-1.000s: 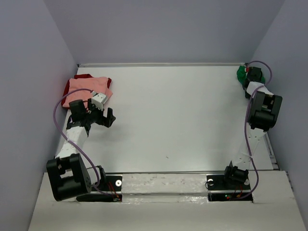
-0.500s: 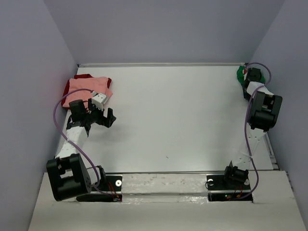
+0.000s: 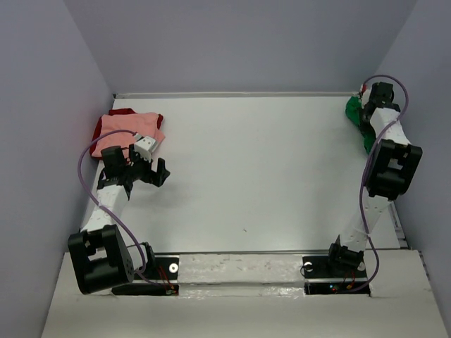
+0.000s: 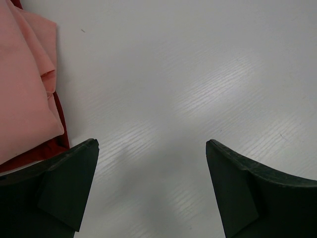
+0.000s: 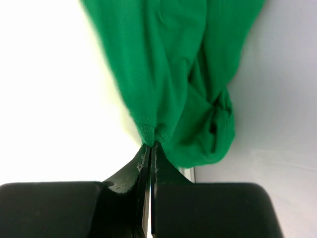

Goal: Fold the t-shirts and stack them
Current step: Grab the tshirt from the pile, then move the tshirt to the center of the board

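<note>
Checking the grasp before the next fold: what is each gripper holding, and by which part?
The right gripper is shut on the green t-shirt, pinching its hemmed edge. The left gripper is open, holding nothing.

The left gripper hangs over the white table, its two dark fingers spread wide with nothing between them. At the left edge lies a folded salmon pink t-shirt, a dark red t-shirt showing beneath it.
</note>
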Controlling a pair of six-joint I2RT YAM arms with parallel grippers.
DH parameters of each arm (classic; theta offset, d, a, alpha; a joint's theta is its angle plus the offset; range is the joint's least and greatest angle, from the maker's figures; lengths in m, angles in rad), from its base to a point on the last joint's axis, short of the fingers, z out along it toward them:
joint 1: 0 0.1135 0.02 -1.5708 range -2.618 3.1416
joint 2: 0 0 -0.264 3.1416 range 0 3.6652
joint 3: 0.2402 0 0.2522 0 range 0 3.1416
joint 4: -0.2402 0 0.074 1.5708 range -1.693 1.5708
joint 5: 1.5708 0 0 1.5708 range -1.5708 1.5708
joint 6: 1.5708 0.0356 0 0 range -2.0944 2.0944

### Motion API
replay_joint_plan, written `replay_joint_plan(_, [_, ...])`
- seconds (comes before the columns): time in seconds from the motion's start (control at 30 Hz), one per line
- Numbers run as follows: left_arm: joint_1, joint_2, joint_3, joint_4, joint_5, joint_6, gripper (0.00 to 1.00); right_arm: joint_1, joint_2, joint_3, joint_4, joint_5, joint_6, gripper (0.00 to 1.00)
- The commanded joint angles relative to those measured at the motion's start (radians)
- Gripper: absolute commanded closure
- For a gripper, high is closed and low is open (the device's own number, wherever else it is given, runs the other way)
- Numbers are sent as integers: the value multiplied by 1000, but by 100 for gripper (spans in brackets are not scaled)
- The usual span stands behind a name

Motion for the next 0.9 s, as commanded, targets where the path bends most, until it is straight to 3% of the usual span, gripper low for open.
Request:
replay_joint_plan(0.0, [8, 2, 45, 8, 27, 14, 1, 63, -129, 147, -199, -149, 28, 100])
replay_joint_plan(0.3, [9, -36, 45, 8, 22, 7, 1, 250, -328, 201, -426, -331, 25, 100])
replay_joint_plan(0.6, [11, -36, 45, 8, 10, 10, 1, 270, -438, 475, -688, -687, 17, 100])
replay_joint_plan(0.87, [13, -47, 45, 8, 9, 14, 1, 270, -558, 598, -749, -981, -16, 100])
